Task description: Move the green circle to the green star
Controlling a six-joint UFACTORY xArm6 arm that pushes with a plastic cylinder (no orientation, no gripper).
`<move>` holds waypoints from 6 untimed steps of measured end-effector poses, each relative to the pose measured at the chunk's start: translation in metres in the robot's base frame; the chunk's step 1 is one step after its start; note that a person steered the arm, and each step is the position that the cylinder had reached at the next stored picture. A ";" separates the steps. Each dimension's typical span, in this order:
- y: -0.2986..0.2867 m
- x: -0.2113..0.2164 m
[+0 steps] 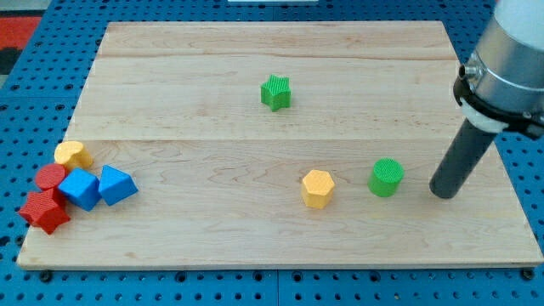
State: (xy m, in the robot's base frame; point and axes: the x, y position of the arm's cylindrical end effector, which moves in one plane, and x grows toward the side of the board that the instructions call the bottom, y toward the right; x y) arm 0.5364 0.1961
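The green circle is a short green cylinder standing on the wooden board at the view's lower right. The green star lies near the board's upper middle, well up and to the left of the circle. My tip rests on the board just to the right of the green circle, a small gap apart from it. The dark rod rises from it up to the arm's grey body at the view's upper right.
A yellow hexagon lies just left of the green circle. At the view's lower left sits a cluster: a yellow block, a red cylinder, two blue blocks and a red block. The wooden board sits on a blue pegboard.
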 end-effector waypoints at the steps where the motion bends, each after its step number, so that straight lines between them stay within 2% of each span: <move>1: -0.061 -0.002; 2: -0.095 -0.039; 4: -0.106 -0.096; 5: -0.104 -0.096; 6: -0.120 -0.117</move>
